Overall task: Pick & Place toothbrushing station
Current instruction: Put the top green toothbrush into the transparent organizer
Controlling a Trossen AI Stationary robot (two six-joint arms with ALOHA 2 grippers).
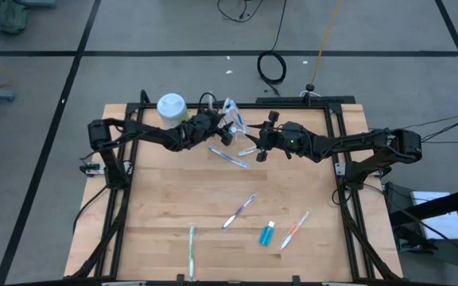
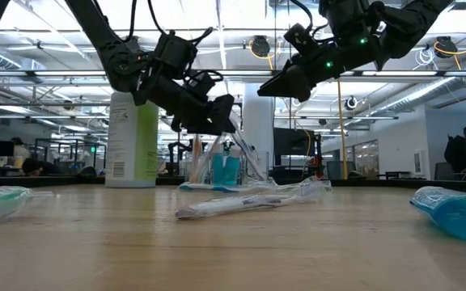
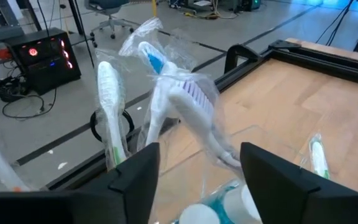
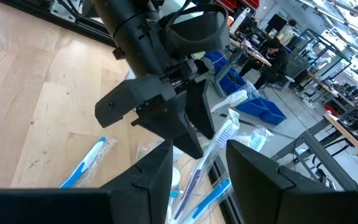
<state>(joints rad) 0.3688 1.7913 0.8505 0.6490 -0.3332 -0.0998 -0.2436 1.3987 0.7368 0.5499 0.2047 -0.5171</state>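
A clear plastic cup (image 1: 234, 121) stands on its base at the table's far middle. Several wrapped toothbrushes (image 3: 166, 93) stand in it and lean on its rim, and blue white-capped tubes (image 3: 219, 205) lie in its bottom. My left gripper (image 3: 197, 155) is open, its fingers near the cup's rim. My right gripper (image 4: 197, 162) hovers open just right of the cup with nothing between its fingers. More toothbrushes lie flat on the table: blue (image 1: 229, 157), purple (image 1: 238, 210), green (image 1: 192, 246), red (image 1: 294, 230). A blue tube (image 1: 268, 233) lies beside the red one. My left gripper comes nearly level from the table's left, with both fingers near the cup's rim (image 3: 257, 134). I cannot tell whether they touch the cup. The cup stands upright on the table.
A white-lidded bottle (image 1: 172, 107) with a green and white label stands at the far left, close behind my left arm. The black frame rail (image 1: 293, 104) runs along the far edge behind the cup. The near half of the table has bare wood between the loose brushes.
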